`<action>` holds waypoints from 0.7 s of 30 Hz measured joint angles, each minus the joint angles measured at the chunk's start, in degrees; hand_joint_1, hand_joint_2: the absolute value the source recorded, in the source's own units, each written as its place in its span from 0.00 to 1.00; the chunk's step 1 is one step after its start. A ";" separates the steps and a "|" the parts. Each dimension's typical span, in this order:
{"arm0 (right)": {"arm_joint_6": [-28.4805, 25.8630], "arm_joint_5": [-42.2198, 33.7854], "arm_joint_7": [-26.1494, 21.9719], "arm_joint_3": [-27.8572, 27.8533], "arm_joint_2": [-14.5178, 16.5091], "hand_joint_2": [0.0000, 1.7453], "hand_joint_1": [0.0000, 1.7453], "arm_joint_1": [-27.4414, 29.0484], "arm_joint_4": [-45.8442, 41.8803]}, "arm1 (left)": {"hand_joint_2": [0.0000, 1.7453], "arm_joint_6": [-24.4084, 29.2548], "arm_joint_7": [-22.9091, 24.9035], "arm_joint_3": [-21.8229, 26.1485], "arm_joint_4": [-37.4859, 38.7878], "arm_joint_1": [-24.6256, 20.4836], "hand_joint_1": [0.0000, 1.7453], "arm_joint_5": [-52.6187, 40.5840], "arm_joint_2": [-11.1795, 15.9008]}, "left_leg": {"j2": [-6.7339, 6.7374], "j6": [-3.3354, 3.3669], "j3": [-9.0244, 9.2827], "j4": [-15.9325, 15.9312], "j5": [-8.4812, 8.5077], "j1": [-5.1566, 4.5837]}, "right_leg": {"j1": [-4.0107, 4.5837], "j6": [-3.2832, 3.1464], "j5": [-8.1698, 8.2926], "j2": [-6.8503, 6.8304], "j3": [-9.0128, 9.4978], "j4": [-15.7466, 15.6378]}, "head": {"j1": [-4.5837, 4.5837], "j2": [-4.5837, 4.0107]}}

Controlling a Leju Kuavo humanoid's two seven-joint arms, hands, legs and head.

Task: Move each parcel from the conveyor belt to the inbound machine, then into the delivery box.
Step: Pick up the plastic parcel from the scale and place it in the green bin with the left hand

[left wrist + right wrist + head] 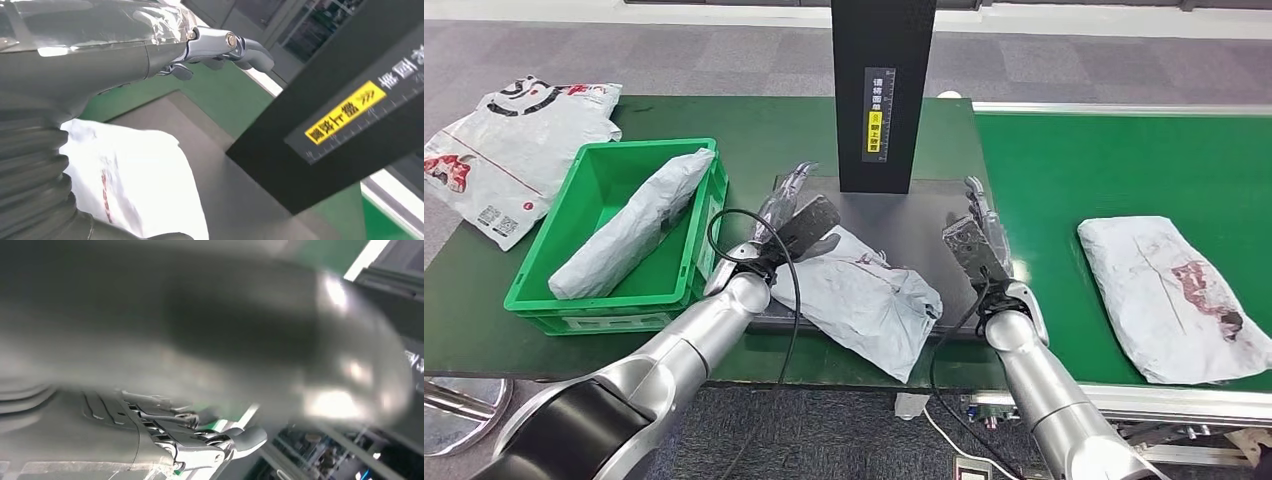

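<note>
Head view: parcel flat on the dark scanner plate, one corner hanging over the near edge, just under the black post. Left hand above the parcel's far-left corner, fingers spread, gripping nothing, perhaps just brushing the wrap. Right hand beside the parcel's right end, clear of it, fingers apart. One wrapped parcel already in the green box; another parcel waiting on the belt; a flat bag off to the far left.

Left wrist view: fingers extended over the plate, nothing between them; white parcel below the wrist, black post close by.

Right wrist view: mostly blur; fingers stretched out, holding nothing.

Judged step: parcel at the inbound machine, transfer to the box not yet begun. Next move calls for a firm hold on the slack, slippery wrap, probably from both ends, then a lift leftward over the box wall.
</note>
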 joint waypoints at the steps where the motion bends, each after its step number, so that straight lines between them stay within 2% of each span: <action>1: -0.09 -0.03 -0.01 -0.17 -0.03 0.00 0.00 0.01 -0.09 | 1.00 0.02 0.08 -0.36 0.11 -0.03 0.00 -0.02 -0.05 | 0.03 0.00 0.00 0.00 -0.01 0.00 | 0.00 0.00 0.00 0.04 -0.01 0.00 | 0.01 0.00; 5: -1.46 -1.83 -0.03 -1.27 -0.27 0.00 0.00 0.02 -0.33 | 1.00 0.51 1.05 -1.96 0.53 -0.33 0.00 -2.63 -0.25 | 0.07 0.00 0.01 0.00 -0.01 0.00 | 0.01 0.00 0.00 0.06 -0.03 0.00 | -0.01 0.00; 12: -4.61 -5.67 -1.02 -5.25 -1.89 0.00 0.00 -1.66 0.47 | 1.00 1.41 5.53 -6.88 1.60 -0.42 0.00 -10.15 -1.35 | 0.07 0.01 -0.02 0.00 -0.02 -0.02 | -0.02 0.01 0.01 0.07 -0.03 0.00 | 0.02 0.01; 14: -4.74 -6.08 -1.25 -6.30 -2.18 0.00 0.00 -2.61 1.16 | 1.00 -0.44 7.87 -9.09 2.01 -0.46 0.00 -14.34 -1.55 | 0.07 0.02 -0.01 0.00 -0.03 -0.03 | -0.03 0.01 0.02 0.08 -0.03 0.00 | 0.01 0.00; 17: -4.35 -6.43 -1.42 -7.69 -2.26 0.00 0.00 -3.55 1.92 | 1.00 -6.01 11.18 -14.05 2.80 -0.41 0.00 -21.64 -1.85 | 0.07 0.03 -0.01 0.00 -0.03 -0.03 | -0.03 0.02 0.02 0.06 -0.03 0.00 | 0.01 0.00; 21: -3.35 -6.44 -1.36 -9.36 -2.26 0.00 0.00 -3.96 2.09 | 1.00 -13.78 11.65 -20.99 3.72 -0.24 0.00 -28.12 -2.63 | 0.05 0.03 0.00 0.00 -0.04 -0.03 | -0.03 0.02 0.01 0.04 0.00 0.00 | 0.01 -0.01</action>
